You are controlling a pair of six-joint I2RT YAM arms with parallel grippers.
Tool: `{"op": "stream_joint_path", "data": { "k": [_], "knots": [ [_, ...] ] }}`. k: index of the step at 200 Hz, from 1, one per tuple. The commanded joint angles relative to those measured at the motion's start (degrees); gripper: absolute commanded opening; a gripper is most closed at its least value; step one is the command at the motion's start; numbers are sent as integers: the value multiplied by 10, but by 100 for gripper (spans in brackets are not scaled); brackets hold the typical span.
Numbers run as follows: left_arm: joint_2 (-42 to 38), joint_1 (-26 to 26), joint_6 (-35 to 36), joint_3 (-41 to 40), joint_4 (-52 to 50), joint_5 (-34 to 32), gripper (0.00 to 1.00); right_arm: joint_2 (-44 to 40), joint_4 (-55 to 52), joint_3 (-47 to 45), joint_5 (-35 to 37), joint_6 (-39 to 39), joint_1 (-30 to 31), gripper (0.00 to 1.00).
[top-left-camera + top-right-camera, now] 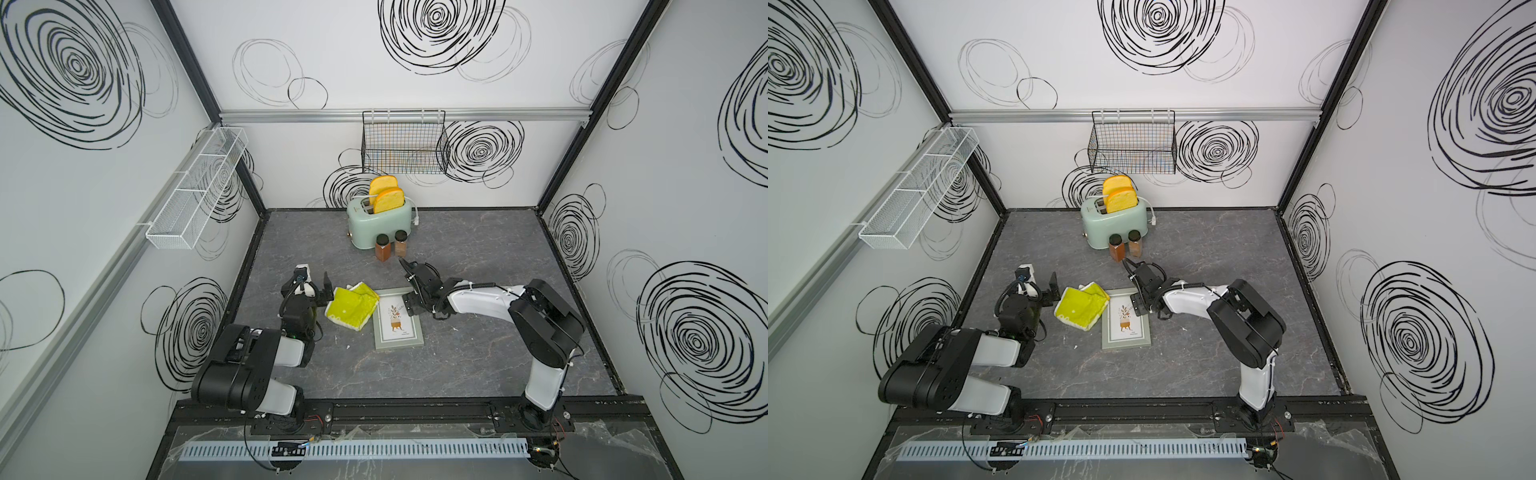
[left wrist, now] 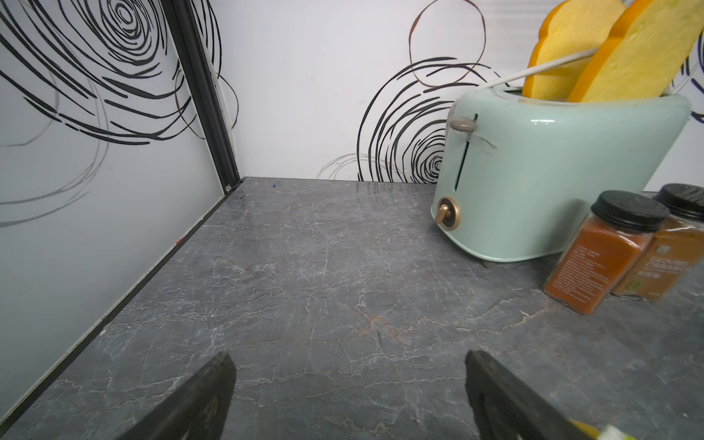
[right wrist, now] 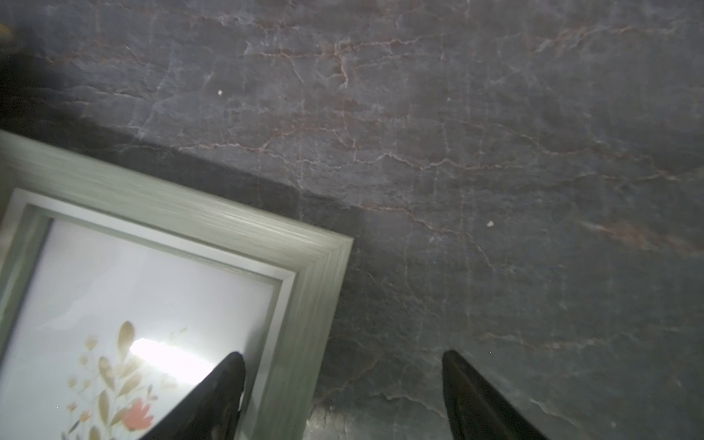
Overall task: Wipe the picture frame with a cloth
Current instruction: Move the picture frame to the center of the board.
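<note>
The picture frame (image 1: 398, 328) (image 1: 1126, 330) lies flat in the middle of the table, grey-green with a white mat and a plant print. The lime-yellow cloth (image 1: 351, 307) (image 1: 1081, 307) lies crumpled against the frame's left side. My right gripper (image 1: 409, 301) (image 1: 1136, 301) (image 3: 343, 358) is open and points down at the frame's far right corner. In the right wrist view one finger is over the glass and the other over bare table, astride the frame's moulding (image 3: 190, 213). My left gripper (image 1: 318, 286) (image 1: 1044, 287) (image 2: 346, 362) stands open and empty just left of the cloth (image 2: 583, 434).
A mint toaster (image 1: 380, 226) (image 2: 552, 171) holding two toast slices stands at the back. Two spice jars (image 1: 382, 247) (image 2: 602, 251) stand in front of it, close behind my right gripper. A black wire basket (image 1: 405, 145) hangs on the back wall, a white mesh shelf (image 1: 195, 187) on the left wall.
</note>
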Motion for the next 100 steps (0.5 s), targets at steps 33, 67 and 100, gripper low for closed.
{"op": "stream_joint_path", "data": {
  "k": [33, 67, 100],
  "knots": [
    [-3, 4, 6, 11, 43, 3, 98, -26, -48, -33, 38, 22, -29, 80],
    [-3, 4, 5, 11, 44, 3, 98, -59, -29, -57, 25, 9, -51, 80],
    [-2, 4, 5, 11, 44, 3, 98, -84, 32, -72, -16, -42, -50, 83]
  ]
}}
